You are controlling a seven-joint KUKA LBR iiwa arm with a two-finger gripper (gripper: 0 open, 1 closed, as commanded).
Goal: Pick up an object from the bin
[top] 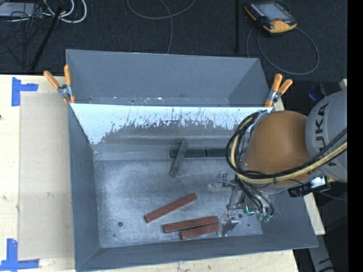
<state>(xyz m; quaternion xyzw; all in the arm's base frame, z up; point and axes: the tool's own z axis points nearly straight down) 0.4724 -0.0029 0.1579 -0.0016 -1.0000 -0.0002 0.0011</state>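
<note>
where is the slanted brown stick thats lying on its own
In the camera view the slanted brown stick lies mid-floor, just above the two brown sticks, left of the gripper.

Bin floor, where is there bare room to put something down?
Bare: the left half of the floor, between the left wall and the brown sticks. Crowded: front right, where sticks lie by the pincer, and around the dark bars at the back.

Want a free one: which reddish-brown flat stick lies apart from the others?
The tilted reddish-brown flat stick mid-bin; the other two sticks lie together, their right ends beside the gripper.
</note>
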